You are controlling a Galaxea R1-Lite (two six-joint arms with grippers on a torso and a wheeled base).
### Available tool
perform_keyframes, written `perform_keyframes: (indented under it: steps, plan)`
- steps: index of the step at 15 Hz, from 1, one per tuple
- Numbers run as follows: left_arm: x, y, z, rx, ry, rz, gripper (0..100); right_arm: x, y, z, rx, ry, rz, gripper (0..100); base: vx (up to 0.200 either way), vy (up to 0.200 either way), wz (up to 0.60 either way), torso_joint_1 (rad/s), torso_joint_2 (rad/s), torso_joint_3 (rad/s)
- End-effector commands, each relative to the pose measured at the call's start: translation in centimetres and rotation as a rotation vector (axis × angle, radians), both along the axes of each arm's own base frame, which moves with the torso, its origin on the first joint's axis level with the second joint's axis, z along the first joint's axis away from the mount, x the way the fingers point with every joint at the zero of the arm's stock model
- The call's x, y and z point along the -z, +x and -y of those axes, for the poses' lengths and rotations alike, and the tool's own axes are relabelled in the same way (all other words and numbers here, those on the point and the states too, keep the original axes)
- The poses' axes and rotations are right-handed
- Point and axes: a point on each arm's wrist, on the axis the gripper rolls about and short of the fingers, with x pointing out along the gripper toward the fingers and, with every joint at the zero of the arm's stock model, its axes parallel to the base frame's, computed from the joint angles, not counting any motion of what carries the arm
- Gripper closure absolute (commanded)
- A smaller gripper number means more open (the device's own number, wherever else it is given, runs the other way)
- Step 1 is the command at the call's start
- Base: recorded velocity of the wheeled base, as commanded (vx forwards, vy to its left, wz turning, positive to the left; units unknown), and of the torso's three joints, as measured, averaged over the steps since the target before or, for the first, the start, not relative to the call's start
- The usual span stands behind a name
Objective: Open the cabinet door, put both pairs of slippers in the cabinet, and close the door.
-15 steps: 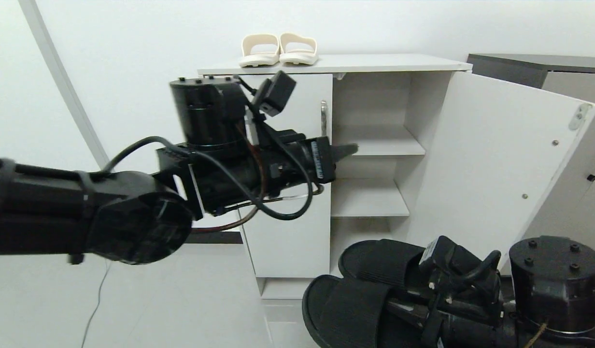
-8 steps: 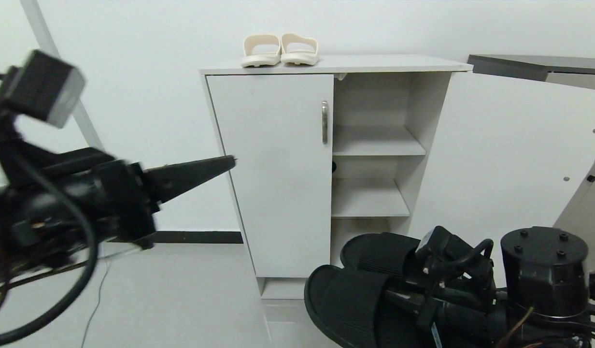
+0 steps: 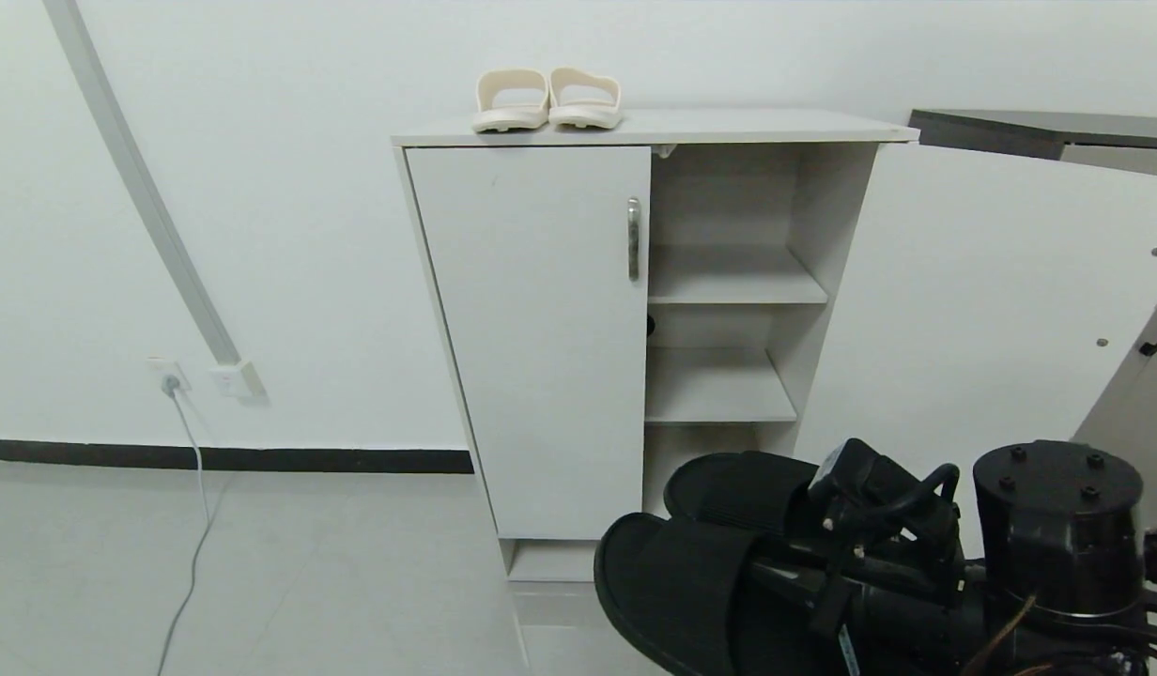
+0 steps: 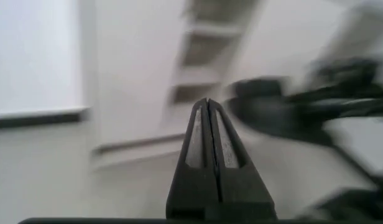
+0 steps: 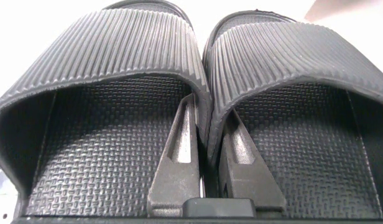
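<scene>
Right now your right gripper [image 5: 210, 107] pinches the black slippers [image 3: 691, 582] together, one finger inside each, low in front of the cabinet [image 3: 729, 127] by its open bottom compartment. The cabinet's right door [image 3: 973, 310] stands swung wide and its left door [image 3: 541, 357] is closed. The cream slippers [image 3: 547, 97] sit side by side on the cabinet's top. Your left gripper [image 4: 207, 109] points toward the cabinet, its fingers pressed together on nothing.
</scene>
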Motion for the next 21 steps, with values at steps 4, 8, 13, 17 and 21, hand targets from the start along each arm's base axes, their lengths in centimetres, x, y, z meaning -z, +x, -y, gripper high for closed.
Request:
perform_keyframes:
  steps: [4, 8, 13, 17, 21]
  plan:
    - [10.1, -2.0, -0.7, -0.402, 0.143, 0.011, 100, 0.3, 0.2, -0.1, 0.001, -0.009, -0.009, 100, 0.0, 0.0, 0.0, 0.0, 0.0, 0.0]
    - [11.8, -1.5, -0.5, -0.562, 0.16, 0.061, 100, 0.3, 0.2, -0.2, -0.001, 0.0, 0.002, 100, 0.0, 0.0, 0.0, 0.0, 0.0, 0.0]
    - [12.4, -1.9, -0.1, -0.337, 0.257, 0.12, 100, 0.9, 0.6, -0.7, 0.015, -0.011, 0.0, 100, 0.0, 0.0, 0.0, 0.0, 0.0, 0.0]
    - [12.3, -1.9, -0.2, -0.342, 0.248, 0.119, 100, 2.6, 2.2, -3.5, 0.218, 0.059, 0.014, 100, 0.0, 0.0, 0.0, 0.0, 0.0, 0.0]
    - [12.3, -1.9, -0.2, -0.352, 0.238, 0.115, 100, 5.1, 5.1, -8.6, 0.535, 0.095, 0.065, 100, 0.0, 0.0, 0.0, 0.0, 0.0, 0.0]
